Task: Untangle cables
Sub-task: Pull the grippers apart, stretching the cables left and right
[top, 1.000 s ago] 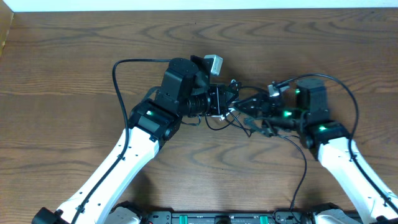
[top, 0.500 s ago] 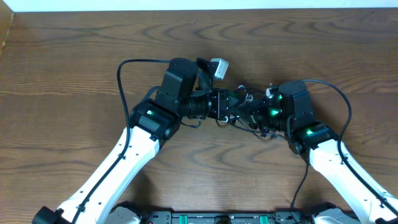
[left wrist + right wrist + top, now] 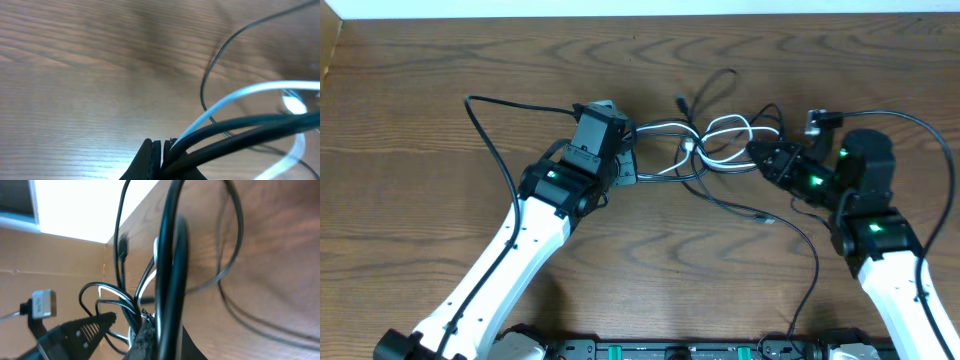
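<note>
1. The left gripper [image 3: 156, 154] is clamping its jaws together on the cables [image 3: 220, 137]. The white cable [image 3: 235, 97] and two black cables [image 3: 260, 122] are leaving the pinch side by side, so any pull here is likely going to drag all of them at once.
2. The right gripper [image 3: 131, 322] is showing its fingers a little apart, with several strands passing between them. I cannot tell whether its jaws are actually pinching anything, so that hold is worth confirming before it takes load.
3. Between the two grippers, the tangle [image 3: 712, 140] is hanging above the tabletop [image 3: 440, 70], with white loops crossing the black strands.
4. To do this step well, I am judging that the arms should be spreading apart slowly and level, with an eye on whether the loops are opening or cinching. If the knot is tightening, slack should be going back in.
5. Further out, a loose plug end [image 3: 767, 217] is lying below the tangle and another plug [image 3: 681, 101] above it. These free ends are probably the ones needing to be fed back through the loops.
6. The left arm's own wire [image 3: 470, 103] is arching nearby and should be staying out of the pull.
</note>
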Robot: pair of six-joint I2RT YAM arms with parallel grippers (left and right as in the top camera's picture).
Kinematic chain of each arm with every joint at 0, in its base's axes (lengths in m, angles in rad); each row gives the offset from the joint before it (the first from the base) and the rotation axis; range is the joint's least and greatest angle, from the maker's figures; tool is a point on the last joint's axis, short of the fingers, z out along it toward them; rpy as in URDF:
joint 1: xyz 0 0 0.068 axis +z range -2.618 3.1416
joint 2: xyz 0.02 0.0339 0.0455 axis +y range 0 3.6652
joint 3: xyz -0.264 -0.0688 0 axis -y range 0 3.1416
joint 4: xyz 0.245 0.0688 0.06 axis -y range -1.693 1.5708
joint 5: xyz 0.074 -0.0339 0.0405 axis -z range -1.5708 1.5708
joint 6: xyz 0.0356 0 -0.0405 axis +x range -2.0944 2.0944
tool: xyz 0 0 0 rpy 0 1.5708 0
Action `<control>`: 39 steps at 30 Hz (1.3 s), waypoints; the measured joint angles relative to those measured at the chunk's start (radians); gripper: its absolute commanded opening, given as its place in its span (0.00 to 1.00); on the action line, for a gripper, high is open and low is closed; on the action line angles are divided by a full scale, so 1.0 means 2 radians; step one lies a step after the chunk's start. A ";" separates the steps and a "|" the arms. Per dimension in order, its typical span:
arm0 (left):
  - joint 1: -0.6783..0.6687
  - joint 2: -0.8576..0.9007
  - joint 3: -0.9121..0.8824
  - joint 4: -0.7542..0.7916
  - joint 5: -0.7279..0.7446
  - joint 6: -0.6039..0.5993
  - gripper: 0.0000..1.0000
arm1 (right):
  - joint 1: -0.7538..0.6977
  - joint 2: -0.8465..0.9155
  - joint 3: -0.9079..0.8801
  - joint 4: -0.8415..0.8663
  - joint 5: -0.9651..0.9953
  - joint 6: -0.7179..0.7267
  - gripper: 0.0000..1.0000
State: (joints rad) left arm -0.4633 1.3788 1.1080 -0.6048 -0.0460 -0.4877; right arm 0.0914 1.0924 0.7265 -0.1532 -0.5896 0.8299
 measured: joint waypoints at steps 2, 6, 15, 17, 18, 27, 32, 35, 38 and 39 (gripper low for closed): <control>-0.001 0.009 0.000 0.000 -0.016 -0.009 0.13 | -0.015 -0.008 0.000 -0.009 0.002 -0.030 0.02; -0.004 0.044 0.000 0.000 -0.062 -0.022 0.17 | -0.040 -0.012 0.000 -0.060 0.044 -0.066 0.02; 0.044 0.051 0.000 0.025 -0.189 -0.107 0.30 | -0.074 -0.013 -0.001 -0.178 0.294 -0.088 0.01; 0.068 0.042 0.000 0.041 -0.193 -0.127 0.30 | -0.077 -0.013 -0.001 -0.179 0.345 -0.092 0.01; 0.085 0.035 0.000 0.049 -0.196 -0.136 0.30 | -0.083 -0.013 -0.001 -0.182 0.377 -0.094 0.01; 0.140 0.003 0.000 0.082 0.015 -0.055 0.32 | -0.093 0.006 -0.001 -0.155 0.455 -0.107 0.01; 0.140 0.003 0.000 0.063 0.061 -0.021 0.57 | -0.093 0.007 -0.001 -0.138 0.294 -0.149 0.61; 0.140 0.003 0.000 0.061 0.080 -0.014 0.70 | -0.093 0.007 -0.001 -0.160 0.218 -0.173 0.98; 0.140 0.003 0.000 0.061 0.111 -0.016 0.95 | -0.093 0.007 -0.001 -0.192 0.184 -0.186 0.99; 0.140 0.003 0.000 0.061 0.119 -0.014 0.96 | -0.093 0.006 -0.001 -0.198 0.180 -0.187 0.99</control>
State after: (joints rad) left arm -0.1837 1.3857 1.1084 -0.4831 0.1925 -0.5163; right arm -0.0948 1.1038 0.7254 -0.5484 -0.2287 0.4557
